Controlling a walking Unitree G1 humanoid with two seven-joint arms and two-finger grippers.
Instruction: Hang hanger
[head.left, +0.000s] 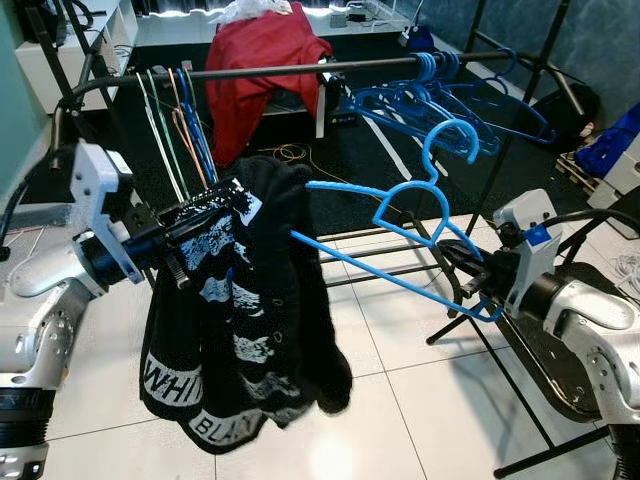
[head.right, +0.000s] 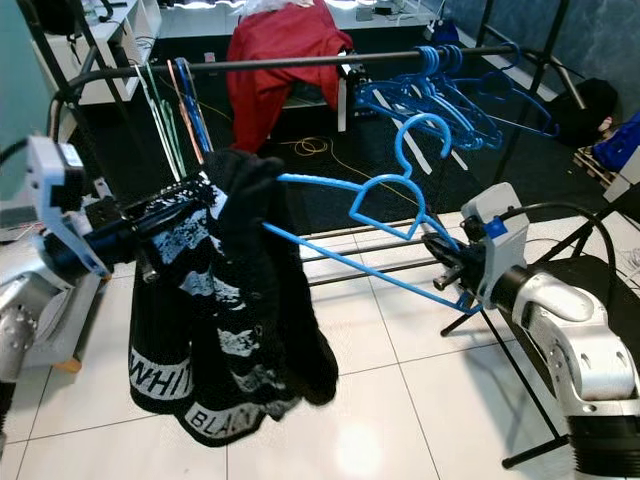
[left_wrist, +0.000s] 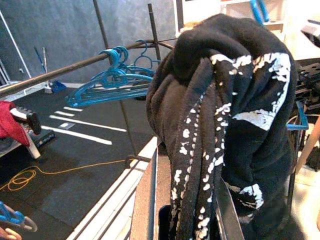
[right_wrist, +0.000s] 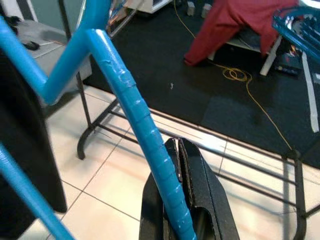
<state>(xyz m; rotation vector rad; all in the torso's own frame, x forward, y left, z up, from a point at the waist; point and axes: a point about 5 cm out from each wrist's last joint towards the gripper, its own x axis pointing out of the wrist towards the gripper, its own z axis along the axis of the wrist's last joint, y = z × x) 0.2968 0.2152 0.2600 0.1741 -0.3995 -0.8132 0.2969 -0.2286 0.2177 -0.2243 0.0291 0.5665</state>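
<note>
1. The step in hand looks like dressing the hanger rather than hanging it. The right gripper (head.left: 462, 268) has its fingers clenched on one end of the blue hanger (head.left: 400, 215), and the hanger's far arm is pushed into the black garment (head.left: 250, 330).

2. The left gripper (head.left: 190, 228) holds that garment bunched up at chest height; the left wrist view shows the cloth wedged between its fingers (left_wrist: 145, 200), so they are grasping it.

3. The hanger sits in the air between the two arms, tilted, hook (head.left: 450, 140) pointing up and back toward the clothes rail (head.left: 300, 68). It is well short of the rail and not on it.

4. Next, I'd judge, the garment has to settle on the hanger's shoulders, then the right arm must lift and reach forward so the hook clears the rail and drops over it. The free stretch between the thin hangers (head.left: 175, 130) on the left and the bunch of blue hangers (head.left: 430, 100) on the right seems the likeliest spot.

5. Hard to tell: how far the hanger goes inside the garment, since the cloth hides that end. Whether it has entered a neck or a sleeve I cannot say. A red garment (head.left: 262, 60) lies behind the rail.
</note>
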